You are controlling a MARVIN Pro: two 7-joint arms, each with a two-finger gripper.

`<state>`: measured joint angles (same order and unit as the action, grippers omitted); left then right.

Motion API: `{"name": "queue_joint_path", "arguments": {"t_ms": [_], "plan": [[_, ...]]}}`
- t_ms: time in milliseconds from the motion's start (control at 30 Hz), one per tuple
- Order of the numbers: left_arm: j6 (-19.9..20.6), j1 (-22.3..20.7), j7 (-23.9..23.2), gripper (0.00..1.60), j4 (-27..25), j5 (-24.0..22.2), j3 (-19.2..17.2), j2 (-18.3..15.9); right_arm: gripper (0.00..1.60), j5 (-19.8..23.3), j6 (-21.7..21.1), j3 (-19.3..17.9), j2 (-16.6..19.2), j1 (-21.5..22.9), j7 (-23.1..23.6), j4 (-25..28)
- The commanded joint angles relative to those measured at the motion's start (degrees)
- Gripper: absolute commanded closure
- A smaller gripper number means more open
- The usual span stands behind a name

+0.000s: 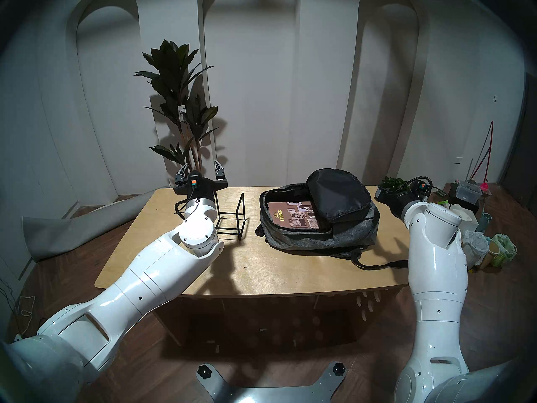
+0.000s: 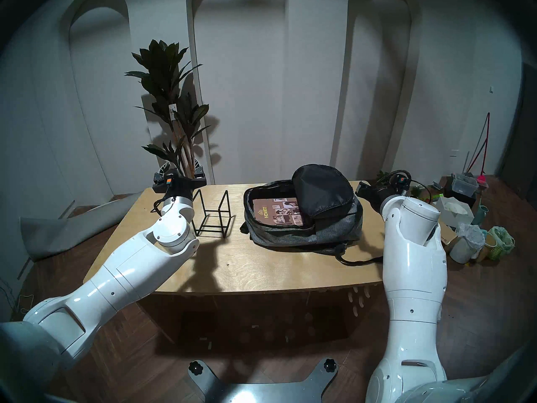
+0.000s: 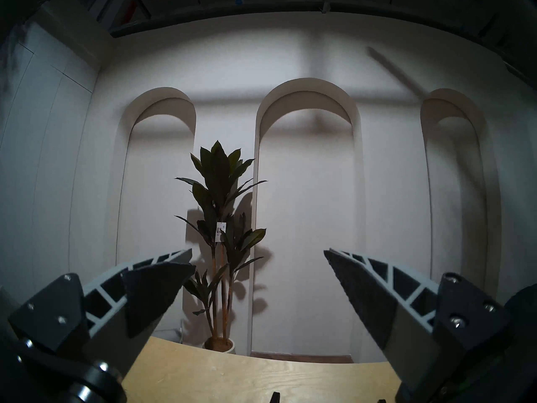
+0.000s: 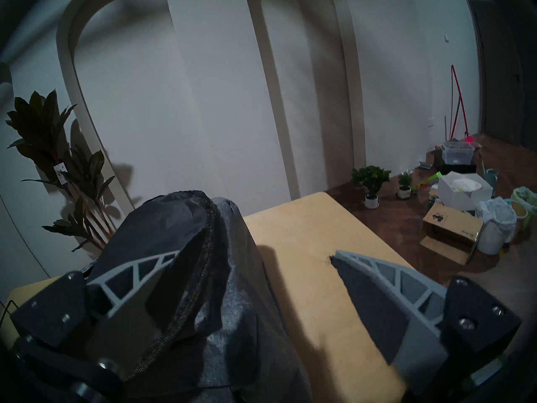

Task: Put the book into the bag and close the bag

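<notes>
1. The grey bag lies flat on the wooden table, toward the right side.
2. The bag is open. Its round flap is folded up and back, and you can see the black inside of the flap.
3. The brown book lies flat inside the bag. Its yellow word "HOMES" and its small photos face up. The flap hangs over the book's right edge.
4. A long black strap trails from the bag across the table toward the near right edge.
5. A black wire stand sits on the table just to the left of the bag. It does not touch the bag.
6. The left claw is up in the air over the far left part of the table. It points at the wall and a tall plant. Its two fingers are spread wide apart and there is nothing between them.
7. The right claw is at the right end of the bag. Its fingers are wide apart too. In the right wrist view, one finger is in front of the black flap and the other finger is over the bare table. I cannot tell if the finger touches the flap. The claw has not closed on anything.
</notes>
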<state>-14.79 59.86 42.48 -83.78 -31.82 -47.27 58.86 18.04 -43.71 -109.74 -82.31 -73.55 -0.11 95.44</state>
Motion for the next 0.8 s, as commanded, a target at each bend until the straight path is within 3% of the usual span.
{"name": "queue_joint_path", "arguments": {"t_ms": [0, 167, 433, 767], "plan": [[2.8, 1.0, -1.9, 0.00, -7.2, -2.5, -0.6, -3.2, 0.00, 3.6, -7.0, -3.1, 0.0, 4.9, 0.2, 0.3], [6.0, 2.0, -3.1, 0.00, -10.8, -5.0, -0.4, -4.3, 0.00, 6.6, -11.3, -5.4, -0.3, 7.0, 0.5, 0.0], [12.7, 3.8, -4.2, 0.00, -17.1, -10.2, -0.8, -6.8, 0.00, 11.5, -11.3, -7.3, -0.4, 9.6, 1.4, -1.2], [21.8, 6.0, -3.8, 0.00, -24.4, -17.8, -2.3, -10.6, 0.00, 17.9, -11.3, -6.5, -0.9, 10.5, 2.6, -4.0]]}}
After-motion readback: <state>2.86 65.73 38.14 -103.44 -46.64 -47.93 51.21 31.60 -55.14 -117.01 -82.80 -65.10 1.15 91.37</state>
